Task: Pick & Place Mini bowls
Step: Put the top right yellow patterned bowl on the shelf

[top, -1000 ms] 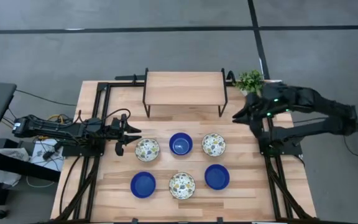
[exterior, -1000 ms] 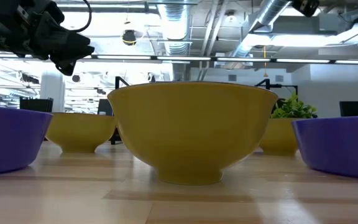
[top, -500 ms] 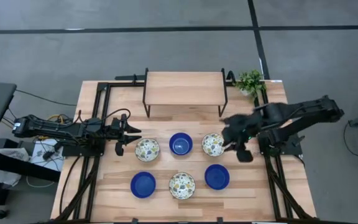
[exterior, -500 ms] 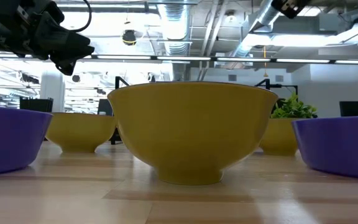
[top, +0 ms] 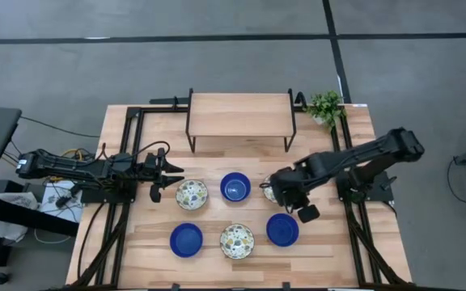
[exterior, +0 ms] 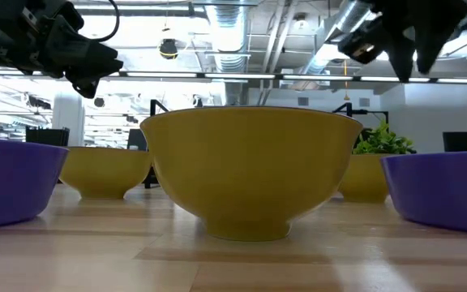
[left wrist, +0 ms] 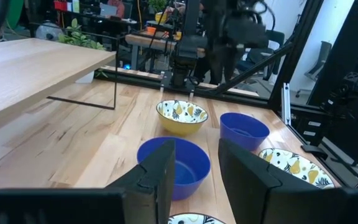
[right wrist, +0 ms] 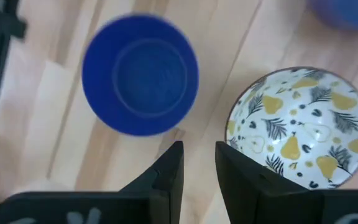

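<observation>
Wooden slat table (top: 136,242) with a small raised shelf (top: 239,115) at the back edge and a little potted plant (top: 325,105) at its right end, and six mini bowls sit on the boards in two rows of three. Back row is a patterned bowl (top: 191,194) on the left, a blue bowl (top: 235,187) in the middle, and a second patterned bowl (right wrist: 300,127) on the right that's mostly hidden under the arm in the overhead shot. Front row goes blue (top: 186,239), patterned (top: 237,241), blue (top: 282,229). The right arm is stretched in from the right side, elbow out over the table edge, wrist bent so its camera looks straight down. The right gripper (right wrist: 197,165) hangs above the boards between the front right blue bowl and the right patterned one, fingers a narrow gap apart with nothing between them. The left arm lies low and straight along the left side, and the left gripper (top: 158,181) sits just beside the left patterned bowl, pointing across the bowls. Its fingers (left wrist: 157,174) are also slightly parted and holding nothing. None of the bowls are being touched as far as I can see.
</observation>
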Robot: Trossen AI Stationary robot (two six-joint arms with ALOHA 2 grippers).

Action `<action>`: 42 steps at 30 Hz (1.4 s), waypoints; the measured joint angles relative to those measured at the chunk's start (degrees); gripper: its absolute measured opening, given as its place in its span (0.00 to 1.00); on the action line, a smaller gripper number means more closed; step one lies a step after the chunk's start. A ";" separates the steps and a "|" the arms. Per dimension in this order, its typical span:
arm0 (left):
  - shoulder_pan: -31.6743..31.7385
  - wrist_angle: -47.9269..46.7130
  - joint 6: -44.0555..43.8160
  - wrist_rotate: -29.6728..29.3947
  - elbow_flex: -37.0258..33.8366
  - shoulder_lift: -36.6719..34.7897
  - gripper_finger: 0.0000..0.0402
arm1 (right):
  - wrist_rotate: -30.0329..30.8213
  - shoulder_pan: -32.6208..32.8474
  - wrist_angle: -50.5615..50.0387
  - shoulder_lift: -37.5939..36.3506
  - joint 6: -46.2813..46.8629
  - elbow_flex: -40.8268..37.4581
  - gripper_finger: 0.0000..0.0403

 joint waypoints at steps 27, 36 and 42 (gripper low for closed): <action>0.00 -0.01 -0.03 0.01 0.00 0.00 0.30 | 7.88 -5.54 -1.45 8.97 -7.62 -6.71 0.42; 0.00 0.01 -0.03 0.01 0.00 0.00 0.30 | 7.46 -3.42 0.15 9.12 -12.14 -6.71 0.37; -0.01 -0.01 -0.03 0.01 0.00 0.00 0.30 | 7.49 -2.14 3.99 9.08 -14.91 -6.71 0.37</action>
